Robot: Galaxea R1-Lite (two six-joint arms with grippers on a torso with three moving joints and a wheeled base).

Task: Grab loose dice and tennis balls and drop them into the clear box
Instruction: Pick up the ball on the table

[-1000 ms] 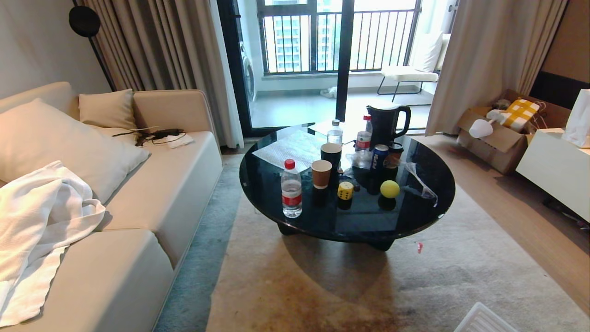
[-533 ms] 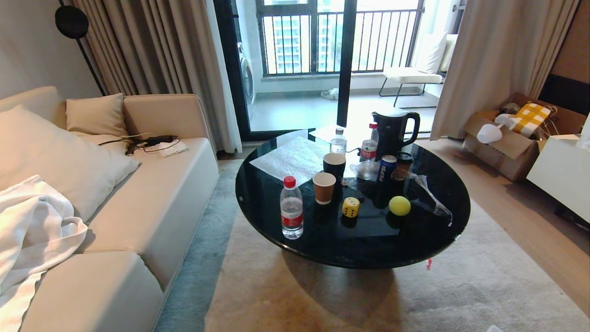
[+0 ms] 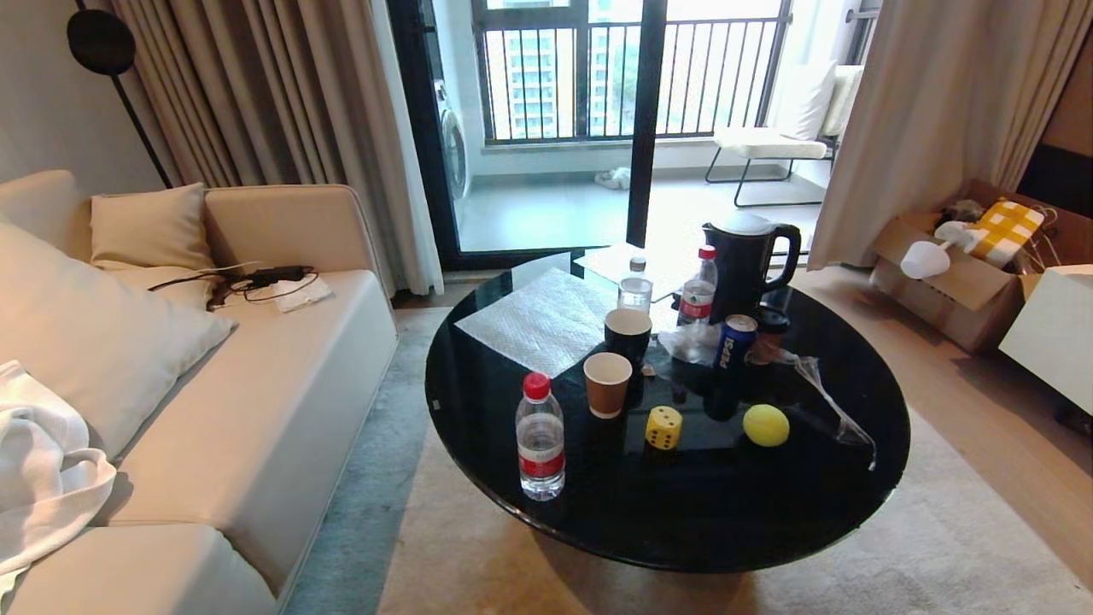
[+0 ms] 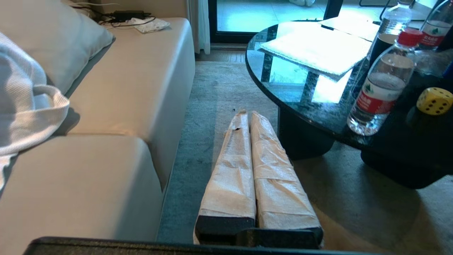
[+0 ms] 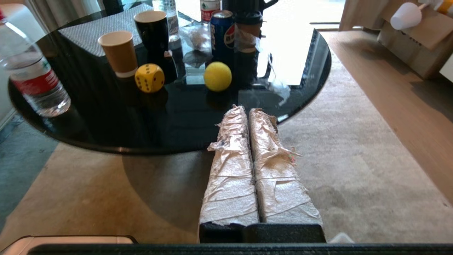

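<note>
- The left gripper (image 4: 250, 114), its two fingers wrapped in white paper tape, has its jaws pressed together on nothing; it hangs over the grey-green carpet between the beige sofa (image 4: 141, 88) and the round black glass coffee table (image 4: 269, 71).
- Ahead of those jaws and off to the right stands a clear plastic water bottle with a red cap (image 4: 380, 85); just past it lies the bright yellow die with black pips (image 4: 434, 101), well apart from the tips.
- The right gripper (image 5: 247, 109), taped the same way, has its jaws closed and empty, with the tips at the near rim of the table (whether they touch the glass I cannot tell).
- The yellow die (image 5: 149, 78) sits ahead and to the left of the right jaws, beside a brown paper cup (image 5: 118, 53).
- The matte yellow-green tennis ball (image 5: 217, 76) lies almost straight ahead of the right jaws, near, slightly left, in front of a blue cola can (image 5: 222, 35).
</note>
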